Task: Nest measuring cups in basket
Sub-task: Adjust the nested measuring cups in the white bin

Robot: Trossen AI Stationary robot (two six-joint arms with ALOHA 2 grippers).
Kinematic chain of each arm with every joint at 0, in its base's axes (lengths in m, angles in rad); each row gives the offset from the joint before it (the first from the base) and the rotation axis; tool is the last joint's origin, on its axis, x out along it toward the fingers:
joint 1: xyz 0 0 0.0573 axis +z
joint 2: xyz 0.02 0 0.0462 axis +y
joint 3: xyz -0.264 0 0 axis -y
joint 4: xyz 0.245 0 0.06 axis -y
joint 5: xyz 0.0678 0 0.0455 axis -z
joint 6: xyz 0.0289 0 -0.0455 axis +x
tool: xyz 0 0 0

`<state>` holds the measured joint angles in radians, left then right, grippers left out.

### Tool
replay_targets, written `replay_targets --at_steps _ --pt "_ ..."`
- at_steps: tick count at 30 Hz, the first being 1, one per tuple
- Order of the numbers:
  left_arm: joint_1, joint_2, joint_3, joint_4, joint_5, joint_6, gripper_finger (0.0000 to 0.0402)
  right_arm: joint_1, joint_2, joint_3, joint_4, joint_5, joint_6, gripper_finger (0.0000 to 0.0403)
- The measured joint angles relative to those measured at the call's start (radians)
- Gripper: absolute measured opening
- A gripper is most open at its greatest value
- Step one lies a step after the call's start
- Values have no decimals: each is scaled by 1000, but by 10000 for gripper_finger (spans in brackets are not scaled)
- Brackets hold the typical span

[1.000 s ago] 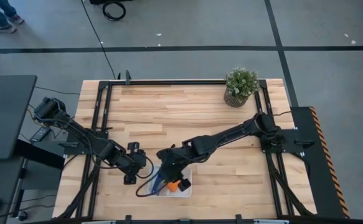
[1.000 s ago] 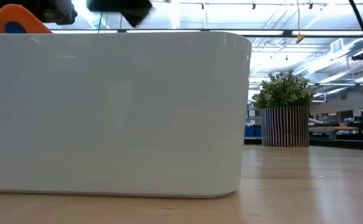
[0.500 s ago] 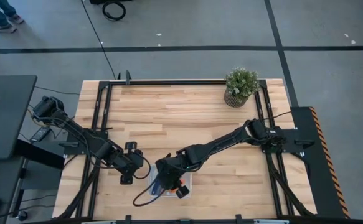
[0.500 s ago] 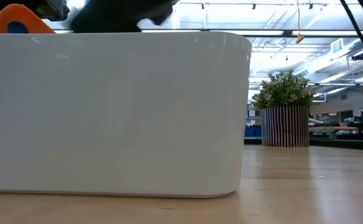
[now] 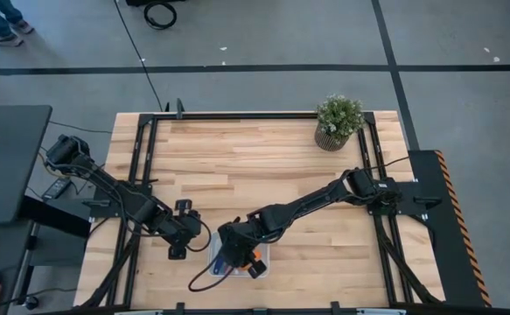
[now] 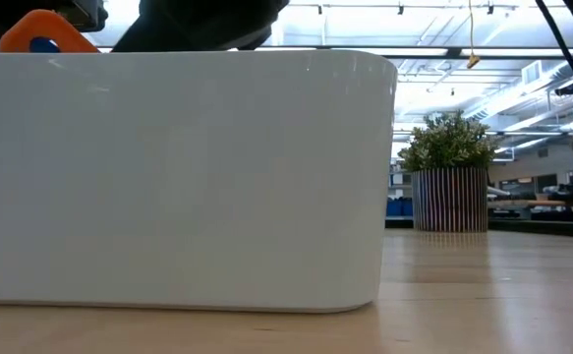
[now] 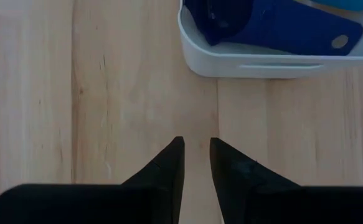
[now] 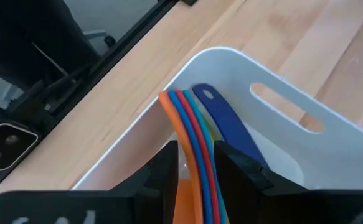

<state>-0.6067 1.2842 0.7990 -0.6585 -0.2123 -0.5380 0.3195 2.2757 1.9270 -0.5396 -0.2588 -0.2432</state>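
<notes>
The white basket [image 5: 264, 254] sits near the table's near edge; in the low view its wall [image 6: 188, 177] fills the left two thirds of the frame. My right gripper [image 8: 197, 149] is inside it, shut on a stack of measuring cup handles: orange, red, bright blue and a greenish one. An orange cup [image 6: 45, 29] peeks above the rim. The dark navy cup [image 7: 281, 25] lies in the basket beside the stack. My left gripper [image 7: 197, 152] hovers over bare wood just left of the basket [image 7: 249, 62], its fingers a narrow gap apart. My right gripper pinches the stacked cup handles [image 8: 192, 127] between its two fingers [image 8: 167, 155], lying along them. The handles stand on edge and fan out past the fingertips toward a basket corner. The cup bowls are hidden behind the gripper. Whether the navy handle [image 8: 228, 127] is in the hold, I cannot tell.
A potted plant in a ribbed round pot [image 5: 338, 122] stands at the table's far right corner, also in the low view [image 6: 451, 187]. A black metal frame [image 5: 141, 157] runs along the table's edges. Bare wood lies between the basket and the plant.
My right gripper has moved toward the table's near edge and down into the basket with the cup stack. In the low view the orange cup has shifted a little rightward above the rim. My left gripper has drawn slightly back toward the table's left edge.
</notes>
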Motion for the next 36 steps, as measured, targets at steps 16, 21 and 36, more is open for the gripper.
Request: replay_targets --at_steps 16,21,36 --pt "-4 -2 0 8 0 -8 84 -1 88 1 1 4 -64 112" --pt "-8 -2 0 11 0 -8 84 -4 91 2 16 3 -65 112" --pt "-9 -2 0 9 0 -21 84 -3 96 158 -238 72 -63 112"
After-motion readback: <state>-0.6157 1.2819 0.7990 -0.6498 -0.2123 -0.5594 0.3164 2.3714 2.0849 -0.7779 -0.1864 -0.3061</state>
